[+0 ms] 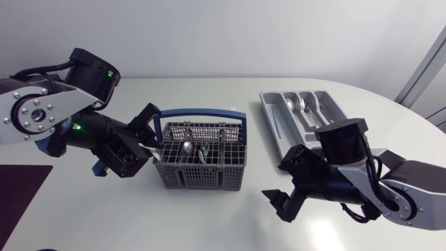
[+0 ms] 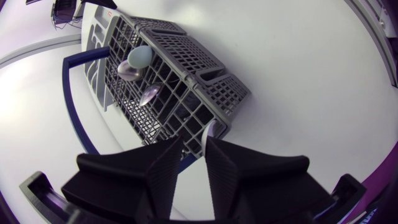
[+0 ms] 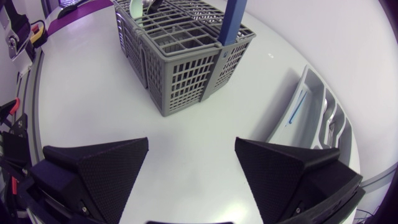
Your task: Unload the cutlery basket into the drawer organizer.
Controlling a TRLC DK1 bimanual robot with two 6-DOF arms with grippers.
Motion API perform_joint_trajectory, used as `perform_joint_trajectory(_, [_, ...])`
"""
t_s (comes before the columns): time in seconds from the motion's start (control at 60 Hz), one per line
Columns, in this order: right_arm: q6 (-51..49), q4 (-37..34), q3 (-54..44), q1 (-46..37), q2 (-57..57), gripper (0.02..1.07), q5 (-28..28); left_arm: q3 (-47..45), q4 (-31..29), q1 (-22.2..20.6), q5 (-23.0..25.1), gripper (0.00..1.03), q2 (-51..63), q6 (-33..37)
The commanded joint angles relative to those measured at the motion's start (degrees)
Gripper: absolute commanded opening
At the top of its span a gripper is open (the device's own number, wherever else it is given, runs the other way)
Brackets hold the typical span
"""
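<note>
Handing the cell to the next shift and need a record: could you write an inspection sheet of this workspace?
Surface: white table, no spills seen.
Job's things: grey plastic cutlery basket with blue handle, metal and pale green spoons inside; grey plastic drawer organizer, some metal cutlery already in it.
Clutter: nothing seen.
Hands: left hand at the basket's end wall; right hand open over bare table, near the organizer.
Cables: black cables loop along both arms.
Surroundings: white wall behind the table, metal rail at the right.

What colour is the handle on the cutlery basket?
Blue. The basket handle shows best in the head view.
</note>
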Motion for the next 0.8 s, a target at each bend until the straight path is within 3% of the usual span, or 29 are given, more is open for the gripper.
perform_joint_trajectory(0.0, [-1.4,0.4,0.3,-0.8,0.7,1.02,-0.5,1.8,0.0,0.1,-0.5,0.13,1.2,2.4])
perform_joint_trajectory(0.317, [-1.6,1.5,-0.3,-1.1,1.1,1.02,-0.8,2.2,-0.7,0.0,-0.6,0.11,1.4,2.5])
perform_joint_trajectory(0.783, [-1.5,1.6,-0.8,-1.0,0.6,1.02,-0.8,4.5,-6.3,-0.1,-0.4,0.09,-2.3,2.5])
